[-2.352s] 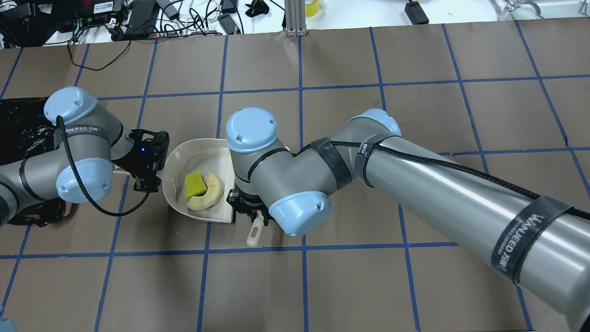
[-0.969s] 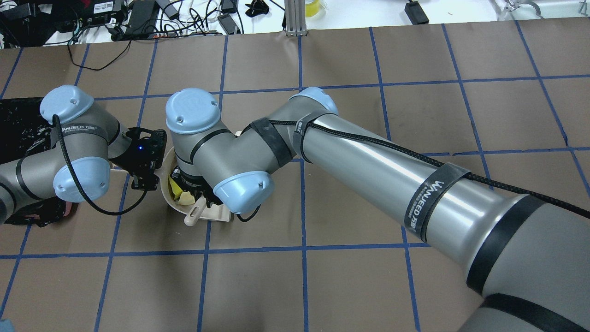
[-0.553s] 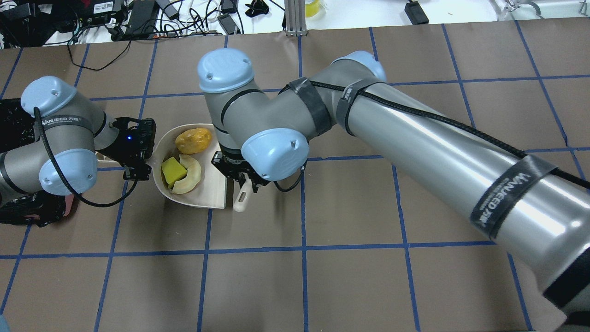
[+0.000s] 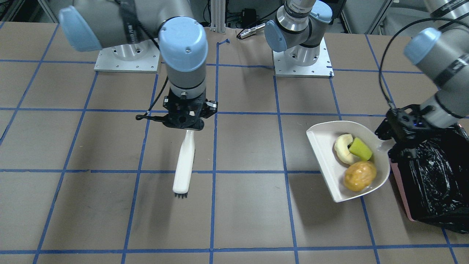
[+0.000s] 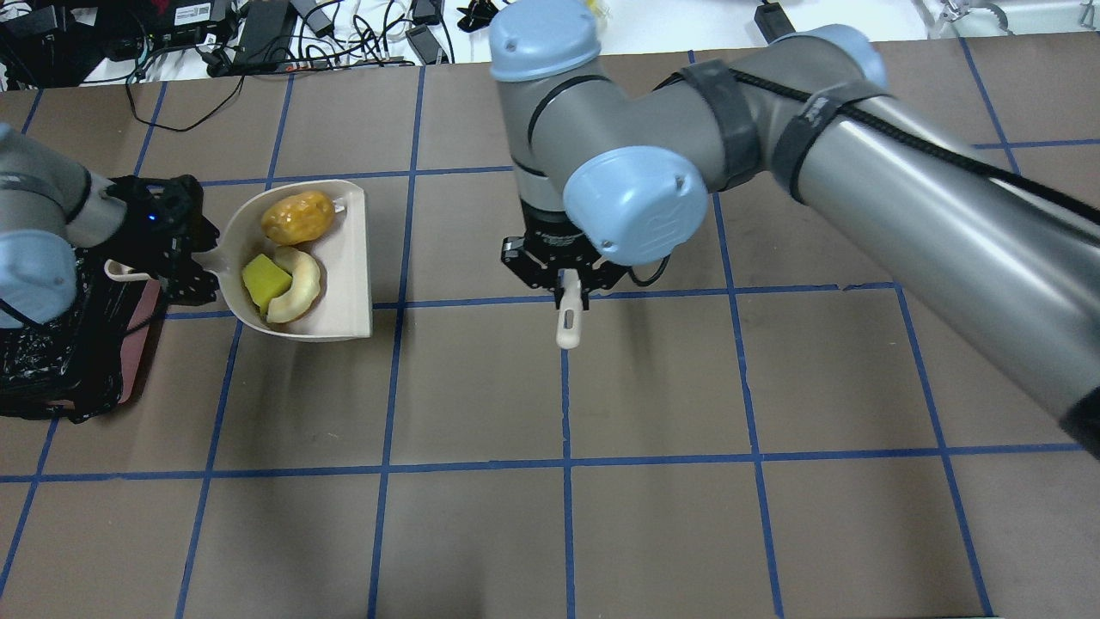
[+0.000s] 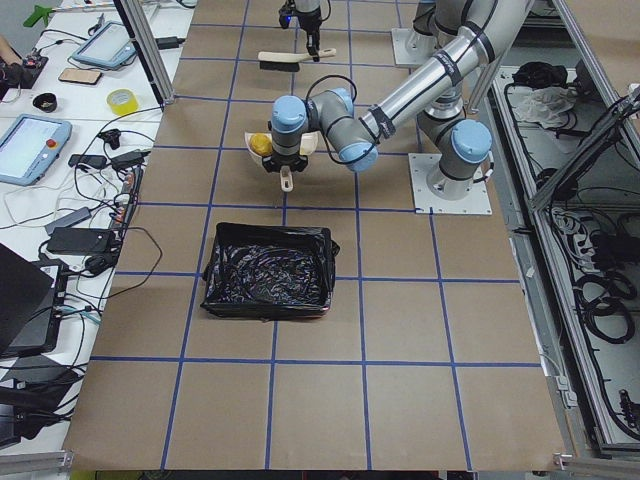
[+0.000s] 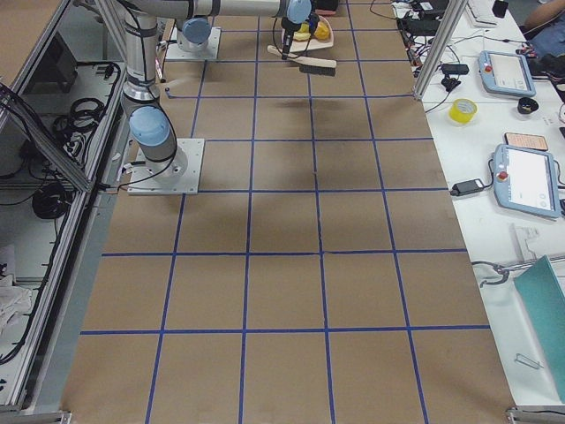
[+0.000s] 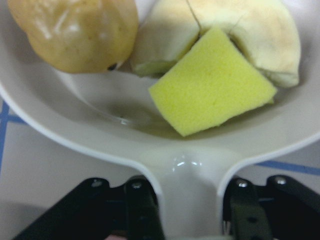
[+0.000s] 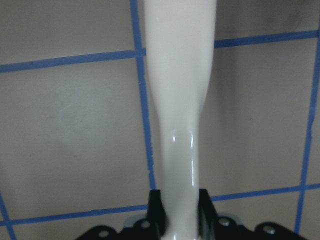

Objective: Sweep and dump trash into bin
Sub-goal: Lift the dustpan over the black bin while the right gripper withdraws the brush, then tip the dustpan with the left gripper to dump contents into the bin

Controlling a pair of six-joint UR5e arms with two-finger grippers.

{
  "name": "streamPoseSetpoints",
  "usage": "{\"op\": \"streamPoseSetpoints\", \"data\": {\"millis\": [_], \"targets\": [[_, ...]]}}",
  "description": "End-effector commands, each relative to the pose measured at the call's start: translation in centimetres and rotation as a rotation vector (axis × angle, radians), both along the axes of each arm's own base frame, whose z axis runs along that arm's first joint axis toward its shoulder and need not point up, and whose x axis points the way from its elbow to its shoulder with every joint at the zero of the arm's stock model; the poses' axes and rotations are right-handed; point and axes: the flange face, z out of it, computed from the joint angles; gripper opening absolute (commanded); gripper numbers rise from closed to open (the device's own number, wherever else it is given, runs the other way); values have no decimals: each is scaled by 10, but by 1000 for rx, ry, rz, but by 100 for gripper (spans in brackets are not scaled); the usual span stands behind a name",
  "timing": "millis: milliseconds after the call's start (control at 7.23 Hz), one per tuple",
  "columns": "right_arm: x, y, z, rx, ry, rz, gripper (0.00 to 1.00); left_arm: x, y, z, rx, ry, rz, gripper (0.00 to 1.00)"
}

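A brown table [image 5: 653, 533] gridded with blue tape [image 5: 567, 464] has tangled cables [image 5: 344, 34] beyond its far edge.

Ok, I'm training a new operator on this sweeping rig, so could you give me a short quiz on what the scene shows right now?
1. True or false: the potato-like lump, the beige crescent and the yellow-green wedge all lie in the dustpan.
2. What does the right gripper hold? A) the brush, by its handle. B) the dustpan. C) nothing.
3. Which gripper holds the handle of the dustpan that is to be emptied into the black-lined bin?

Key: 1 true. 2 A. 3 the left gripper.
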Motion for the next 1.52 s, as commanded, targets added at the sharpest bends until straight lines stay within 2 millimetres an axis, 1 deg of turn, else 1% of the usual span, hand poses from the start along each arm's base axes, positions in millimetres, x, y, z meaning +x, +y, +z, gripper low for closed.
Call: {"op": "streamPoseSetpoints", "data": {"millis": [0, 138, 277, 415, 553, 692, 830, 969, 1107, 1245, 1384], "targets": [[-105, -33, 8, 1, -11, 31, 0, 92, 17, 57, 40, 33, 149, 0], [-144, -43, 1, 3, -18, 20, 0, 138, 38, 50, 45, 46, 232, 0], [-190, -52, -8, -8, -22, 33, 0, 181, 57, 45, 52, 43, 305, 0], [-237, -57, -22, -27, -30, 26, 0, 217, 79, 38, 57, 39, 363, 0], [-274, -55, -42, -55, -35, 75, 0, 249, 100, 33, 68, 1, 351, 0], [-301, -54, -58, -88, -32, 101, 0, 278, 114, 33, 60, -14, 378, 0], [-312, -52, -65, -85, -32, 91, 0, 304, 108, 36, 56, -90, 379, 0], [-322, -55, -75, -62, -5, 81, 0, 324, 106, 39, 77, -191, 296, 0], [-330, -60, -86, -64, 1, 73, 0, 341, 105, 45, 82, -329, 195, 0], [-337, -62, -92, -57, -3, 68, 0, 332, 96, 60, 107, -422, 143, 0], [-343, -63, -101, -46, -15, 82, 0, 307, 67, 74, 223, -631, 54, 0]]}}
